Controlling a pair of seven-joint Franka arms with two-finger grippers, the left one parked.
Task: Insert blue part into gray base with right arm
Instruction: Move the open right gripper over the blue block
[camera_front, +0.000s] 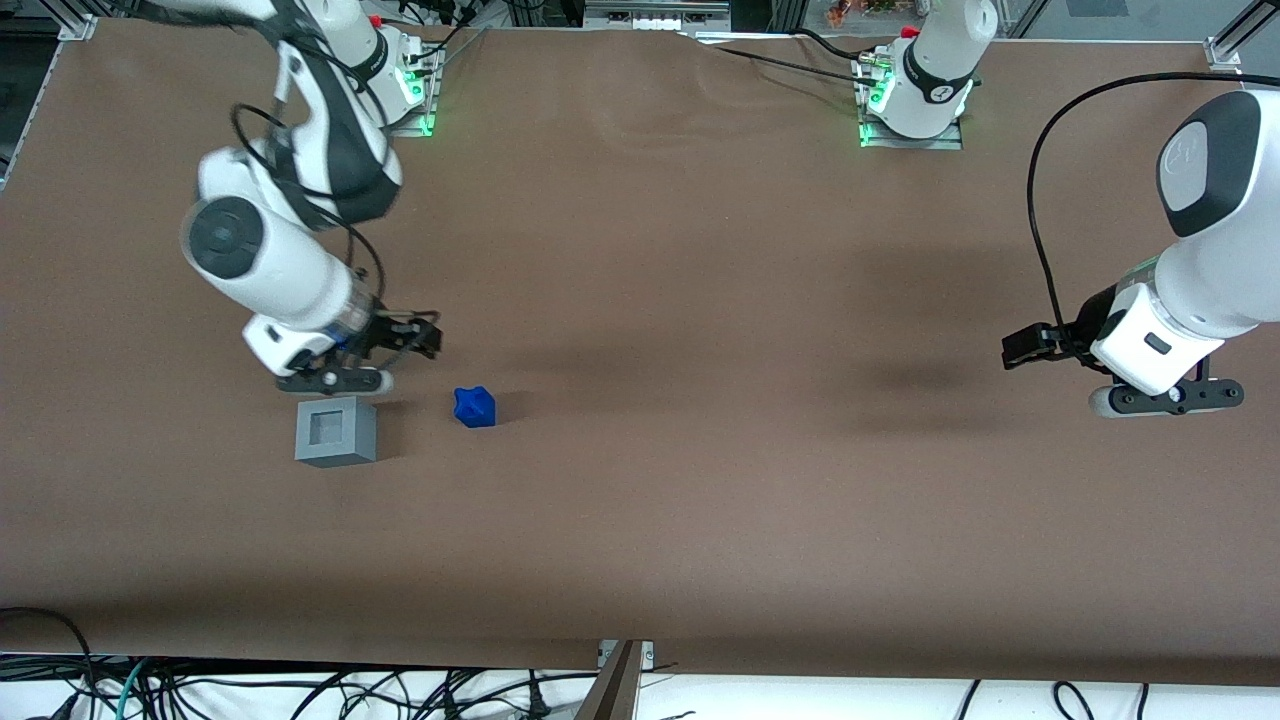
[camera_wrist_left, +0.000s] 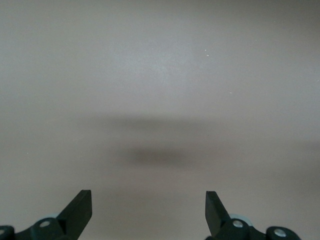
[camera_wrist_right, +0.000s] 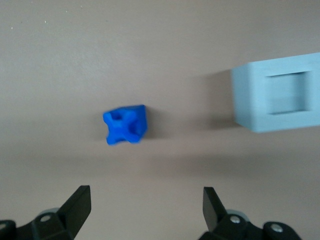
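The blue part (camera_front: 475, 407) lies on the brown table, a small knobbly piece standing free. Beside it, toward the working arm's end, sits the gray base (camera_front: 337, 431) with its square recess facing up and nothing in it. My gripper (camera_front: 425, 335) hovers above the table, farther from the front camera than both pieces and touching neither. In the right wrist view the gripper (camera_wrist_right: 146, 191) is open with only bare table between its fingers. That view also shows the blue part (camera_wrist_right: 126, 124) and the gray base (camera_wrist_right: 277, 92), a gap apart.
The brown table cover (camera_front: 700, 300) stretches wide toward the parked arm's end. The arm's mounting plate (camera_front: 415, 95) with green lights sits at the table edge farthest from the front camera. Cables (camera_front: 300, 690) hang below the near edge.
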